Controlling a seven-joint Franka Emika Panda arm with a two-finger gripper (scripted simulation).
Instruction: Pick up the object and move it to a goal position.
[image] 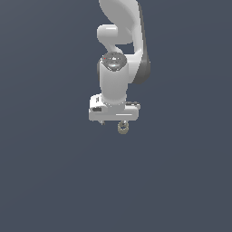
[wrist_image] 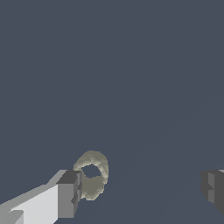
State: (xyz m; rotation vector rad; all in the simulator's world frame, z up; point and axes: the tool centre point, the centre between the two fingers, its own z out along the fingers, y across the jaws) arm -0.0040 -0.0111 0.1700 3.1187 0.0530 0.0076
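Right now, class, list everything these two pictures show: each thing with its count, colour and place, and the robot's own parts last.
ring: one, tan-grey with a darker hole through it, close beside one claw finger in the wrist view; just below the claw bar in the exterior view.
floor: one, plain dark blue-grey, filling the background of both views.
arm: one, white with dark grey joints, coming down from the top of the exterior view.
claw: one, white bar with two dark grey fingers, jaws wide apart, open; the ring sits by one finger, not clamped between both.
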